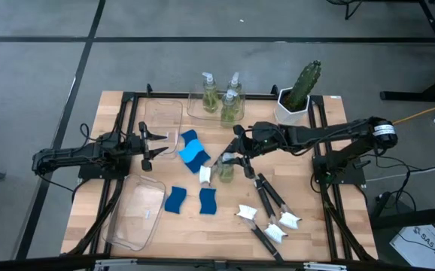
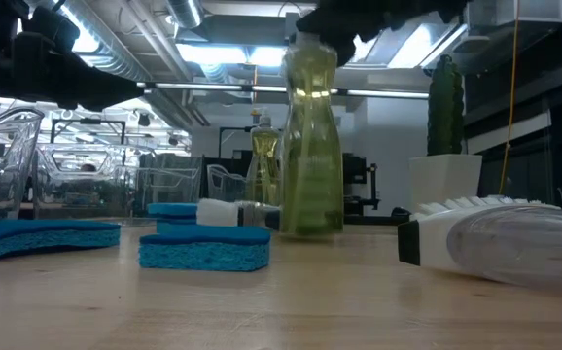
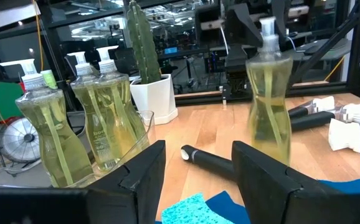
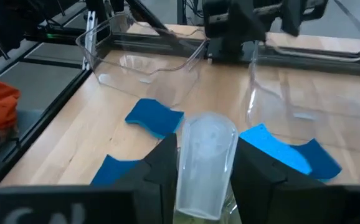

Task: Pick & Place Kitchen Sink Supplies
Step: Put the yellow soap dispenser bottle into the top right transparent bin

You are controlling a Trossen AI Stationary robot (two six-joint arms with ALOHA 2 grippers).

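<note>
Near the middle of the worktop [image 1: 89,203] I had the right tool [image 4: 203,163] around the pump top of a soap bottle [image 1: 226,167]; its fingers [image 4: 165,163] stood close on either side of the clear pump head, though I could not tell whether they had truly gripped it. That bottle stood upright on the wood, with a brush [image 1: 205,175] lying just beside it, white head toward the sponges. From the low camera the bottle rose tall at centre with the dark tool over its top.

At the left side I had the left tool [image 1: 151,145] hovering with its fingers apart and nothing between them, pointed toward three overlapping blue sponges [image 1: 193,151]. Two more sponges [image 1: 175,199] lay nearer the front edge, side by side but apart.

Along the far edge sat a clear bin [image 1: 196,113] with three more soap bottles [image 1: 232,104] at it; from the left wrist camera at least some of them stood inside its wall, though I could not tell for all three. Beside them to the right was the cactus [image 1: 302,89] in its white pot. A second bin [image 1: 162,119] sat just left of the first, and a third bin [image 1: 137,211] lay at the front left corner.

Right of centre, toward the front, several brushes [image 1: 266,207] lay crossed, their black handles fanned and their white heads close together
</note>
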